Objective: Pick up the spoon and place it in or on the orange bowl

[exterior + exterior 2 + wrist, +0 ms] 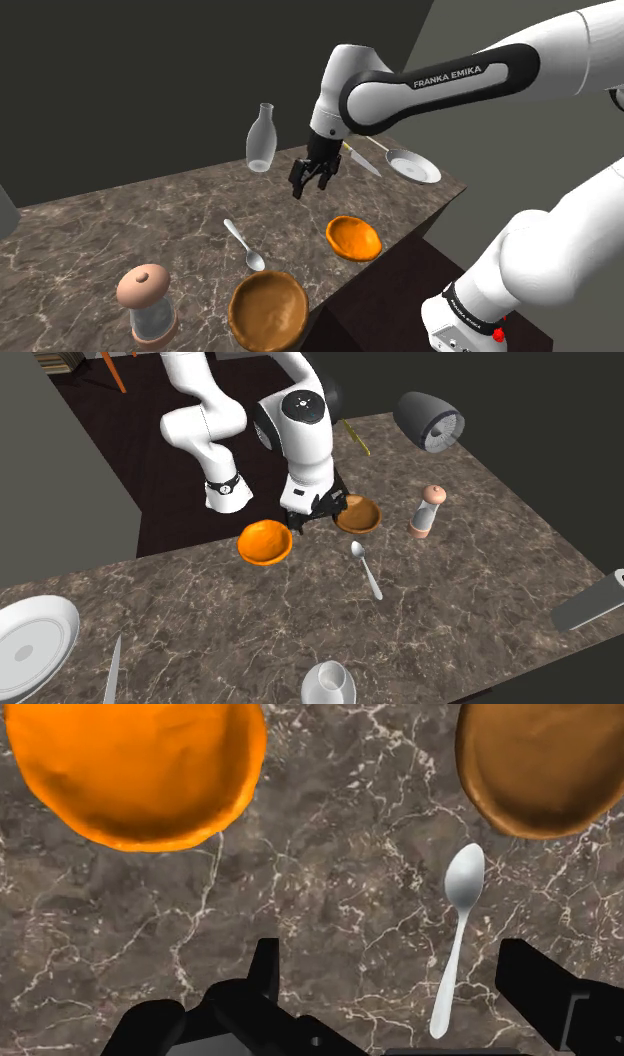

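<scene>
Gripper (312, 180): the jaws stand wide apart and hold nothing. It hovers above the marble counter (100, 240), fingers pointing down, clear of every item.

Spoon (243, 245): it lies flat on the counter, untouched. In the wrist view the spoon (455, 934) sits within the span of the open fingers but off centre, close to one finger and well away from the other. Its bowl end points toward the brown bowl (540, 764) and stops just short of it. The handle end lies nearer the gripper.

Orange bowl (353, 238): it stands upright and empty near the counter's edge, apart from the spoon, with bare marble between them.

Assessment: the pick has not begun. The wide opening and the downward aim suit a descent over the handle. A sideways correction seems needed first, so that the handle lies midway between the fingers.

Risk: the handle is thin and low on a hard surface, so it may slip or pivot as the jaws close. The brown bowl close to the spoon's tip leaves little room on that side.

Also present, well away from the work: a pepper mill (148, 300), a glass bottle (262, 140), a frying pan and a knife (362, 160).
</scene>
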`<state>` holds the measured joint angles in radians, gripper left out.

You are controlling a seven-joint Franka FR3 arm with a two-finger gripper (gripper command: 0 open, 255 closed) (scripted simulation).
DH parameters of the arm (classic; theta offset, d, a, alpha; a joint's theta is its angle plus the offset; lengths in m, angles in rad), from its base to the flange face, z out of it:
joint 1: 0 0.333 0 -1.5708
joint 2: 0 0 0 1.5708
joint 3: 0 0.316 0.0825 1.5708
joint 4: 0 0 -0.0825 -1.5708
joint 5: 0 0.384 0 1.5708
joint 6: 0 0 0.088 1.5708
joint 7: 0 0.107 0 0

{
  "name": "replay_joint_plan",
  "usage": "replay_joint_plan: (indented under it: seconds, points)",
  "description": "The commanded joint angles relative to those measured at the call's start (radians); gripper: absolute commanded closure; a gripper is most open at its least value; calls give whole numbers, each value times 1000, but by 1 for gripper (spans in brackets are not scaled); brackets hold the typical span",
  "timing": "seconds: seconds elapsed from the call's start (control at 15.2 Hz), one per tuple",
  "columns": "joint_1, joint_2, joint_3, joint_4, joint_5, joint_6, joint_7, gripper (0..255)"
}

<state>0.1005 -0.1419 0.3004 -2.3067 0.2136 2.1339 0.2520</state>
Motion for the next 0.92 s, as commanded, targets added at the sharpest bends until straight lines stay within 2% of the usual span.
replay_joint_plan:
  seconds: [0.0, 0.4, 0.86]
  points:
    - [6, 78, 17, 34, -10, 40, 33, 0]
    - [43, 316, 45, 174, -66, 124, 139, 0]
    - [119, 595, 34, 394, -135, 166, 247, 0]
